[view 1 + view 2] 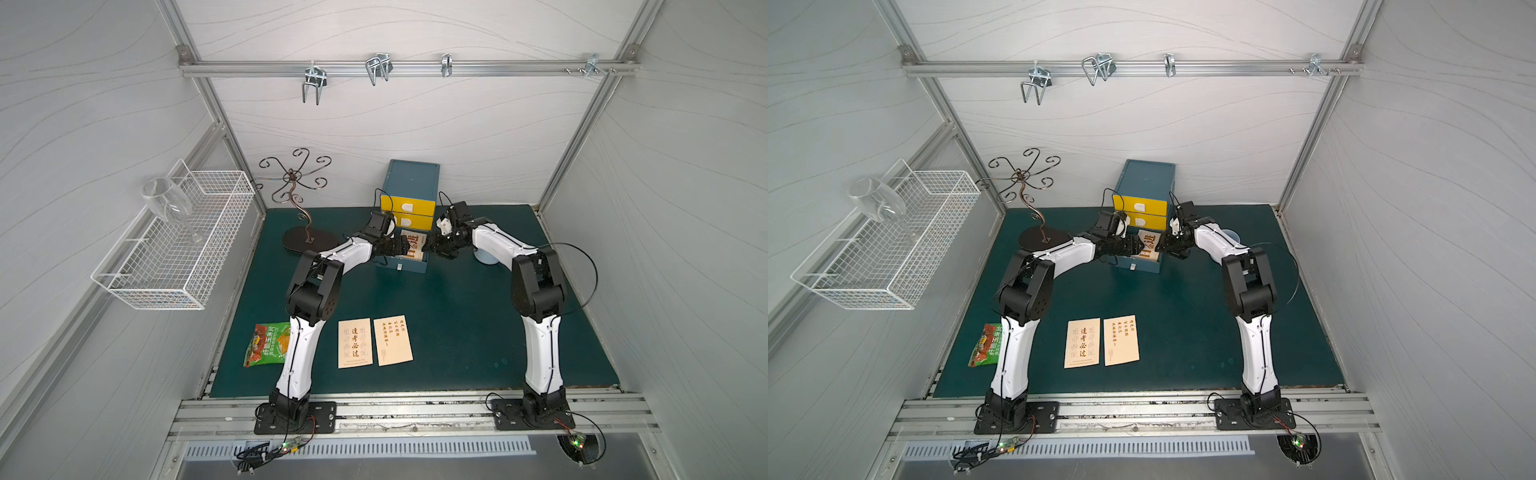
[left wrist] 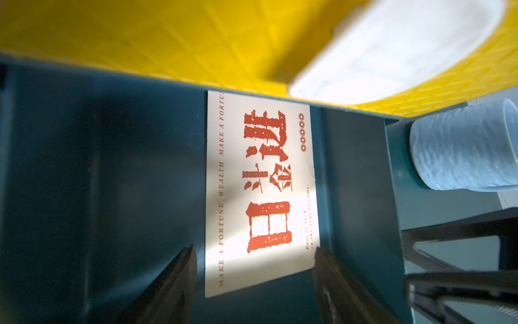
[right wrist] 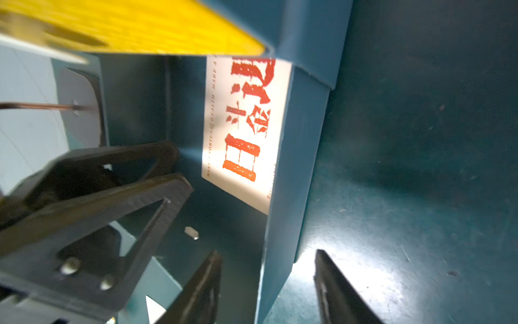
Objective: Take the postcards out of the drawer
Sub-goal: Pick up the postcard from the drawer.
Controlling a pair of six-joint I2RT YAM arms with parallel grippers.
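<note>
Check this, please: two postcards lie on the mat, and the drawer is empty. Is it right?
No. The drawer is not empty: a third postcard lies in it, as the left wrist view shows. Two postcards do lie on the mat.

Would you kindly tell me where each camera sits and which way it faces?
Top views: high at the front, looking down toward the back wall; left arm, right arm, open drawer.
Left wrist: on the left arm, looking into the drawer at the bold postcard; left fingers show.
Right wrist: on the right arm, looking along the drawer's side wall; right fingers show.
Shared: both wrist views show that postcard and the other arm's fingers.
</note>
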